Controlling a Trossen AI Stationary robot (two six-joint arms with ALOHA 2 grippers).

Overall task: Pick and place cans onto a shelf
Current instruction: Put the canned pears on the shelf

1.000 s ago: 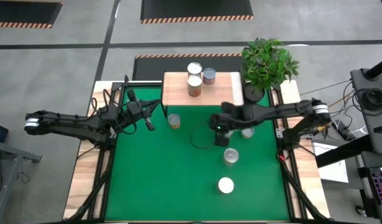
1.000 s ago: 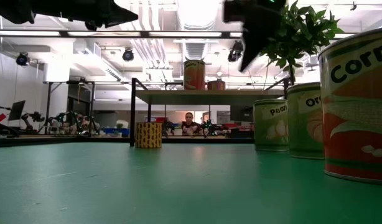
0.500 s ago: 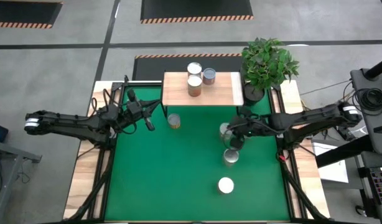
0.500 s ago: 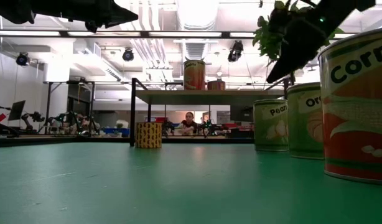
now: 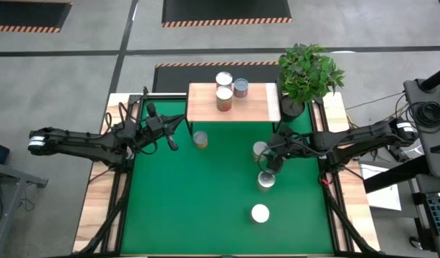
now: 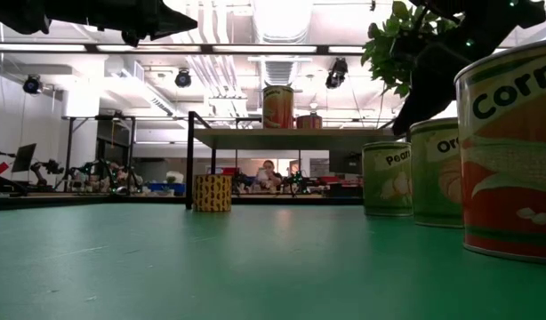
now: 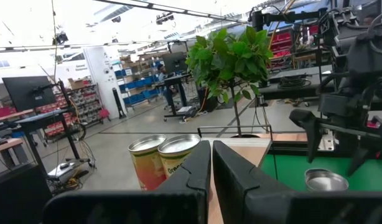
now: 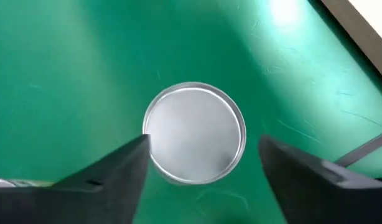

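Green bench (image 5: 206, 201) in lab room, cans (image 5: 260, 213) loose, right gripper (image 8: 200, 163) wide over one, left gripper (image 7: 211, 163) pinched empty.

the corn can (image 6: 513, 160) runs off the low view's right edge. the right gripper (image 5: 269, 162) partly hides a can (image 5: 260, 150) from above.

Three cans (image 5: 225, 89) on shelf (image 5: 263, 107); five upright on mat.
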